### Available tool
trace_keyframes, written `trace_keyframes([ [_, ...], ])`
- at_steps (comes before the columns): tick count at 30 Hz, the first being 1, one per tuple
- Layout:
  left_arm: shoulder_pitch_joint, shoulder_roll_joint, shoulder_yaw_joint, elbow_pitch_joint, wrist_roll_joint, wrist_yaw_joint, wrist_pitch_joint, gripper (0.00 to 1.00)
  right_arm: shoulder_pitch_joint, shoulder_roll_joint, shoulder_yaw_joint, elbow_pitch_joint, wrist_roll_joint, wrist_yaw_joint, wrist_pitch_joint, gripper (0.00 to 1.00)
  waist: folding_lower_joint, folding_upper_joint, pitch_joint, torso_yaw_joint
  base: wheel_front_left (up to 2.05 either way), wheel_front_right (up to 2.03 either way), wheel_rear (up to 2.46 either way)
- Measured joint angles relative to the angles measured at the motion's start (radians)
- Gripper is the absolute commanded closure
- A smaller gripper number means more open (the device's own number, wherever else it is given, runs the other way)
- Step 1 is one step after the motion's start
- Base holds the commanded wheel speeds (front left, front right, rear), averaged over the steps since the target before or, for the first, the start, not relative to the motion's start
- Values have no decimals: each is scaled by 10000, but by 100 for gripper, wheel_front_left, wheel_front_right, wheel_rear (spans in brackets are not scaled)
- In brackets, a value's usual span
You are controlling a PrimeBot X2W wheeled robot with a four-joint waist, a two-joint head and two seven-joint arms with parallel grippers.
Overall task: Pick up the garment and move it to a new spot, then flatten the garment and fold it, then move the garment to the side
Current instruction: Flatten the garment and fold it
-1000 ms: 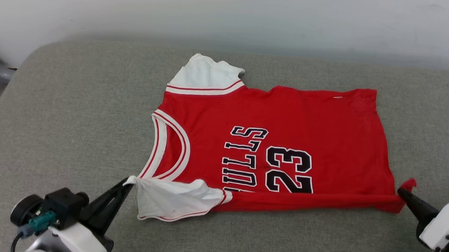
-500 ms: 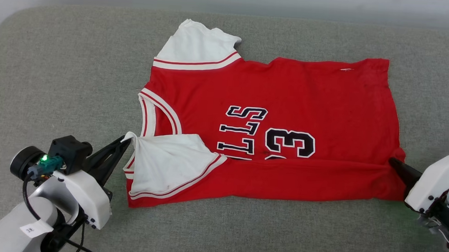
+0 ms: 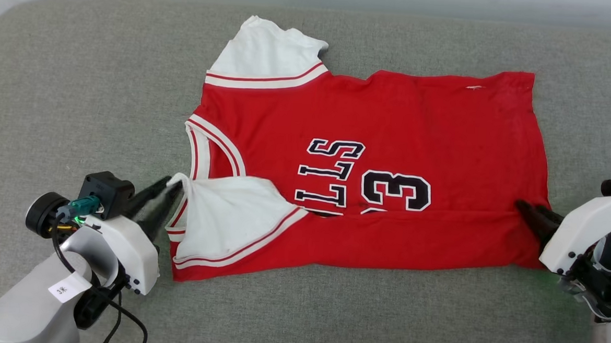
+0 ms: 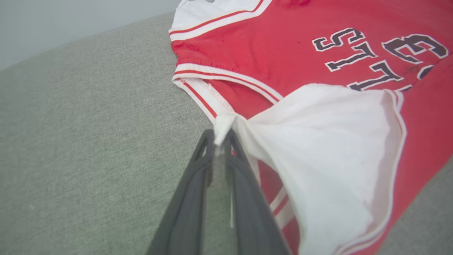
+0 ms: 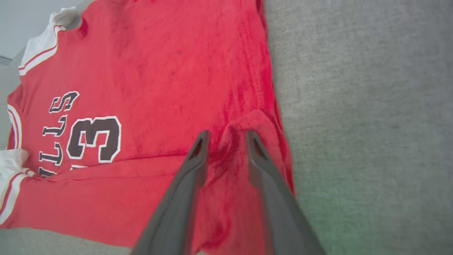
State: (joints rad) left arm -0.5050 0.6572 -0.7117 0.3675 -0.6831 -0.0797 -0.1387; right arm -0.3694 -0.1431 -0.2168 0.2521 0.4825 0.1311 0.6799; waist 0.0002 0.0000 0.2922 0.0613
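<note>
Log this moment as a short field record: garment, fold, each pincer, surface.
garment: red jersey, spread sideways, collar toward the robot's left
fold: near long edge turned up over the body, covering part of the lettering
near sleeve: white, lying on the red front
left pincer: opening on the sleeve's tip, beside the collar
right pincer: jaws apart, straddling a bunched ridge of red cloth at the garment's right end
surface: grey cushion

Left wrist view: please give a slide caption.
The left claw is letting go of the jersey's white sleeve over the red front.
</note>
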Motion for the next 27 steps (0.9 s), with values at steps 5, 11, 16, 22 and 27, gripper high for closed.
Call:
trace_keyframes([
  [5,-64,-305,173,418,-98,31,-581,0,-10,-205,330,35,69,0,-500,0,-1,0,-304,33,0,0,0],
  [11,310,-612,725,291,-533,439,-1020,0,356,-813,1285,-734,104,0,-1572,0,-2,0,-884,92,0,0,0],
  [16,1005,-917,1354,-405,-1072,932,-1170,0,1178,-1505,1887,-1246,-635,0,-2397,0,-2,0,-1398,171,0,0,0],
  [22,2395,-832,1371,-1576,-1306,1549,-1057,0,2000,-1473,1912,-1572,-1310,0,-2474,0,-3,1,-1881,199,0,0,0],
  [27,3460,-631,1204,-2600,-1682,2127,-270,0,2530,-1172,1526,-1898,-1935,0,-2031,0,-3,0,-1911,157,0,0,0],
])
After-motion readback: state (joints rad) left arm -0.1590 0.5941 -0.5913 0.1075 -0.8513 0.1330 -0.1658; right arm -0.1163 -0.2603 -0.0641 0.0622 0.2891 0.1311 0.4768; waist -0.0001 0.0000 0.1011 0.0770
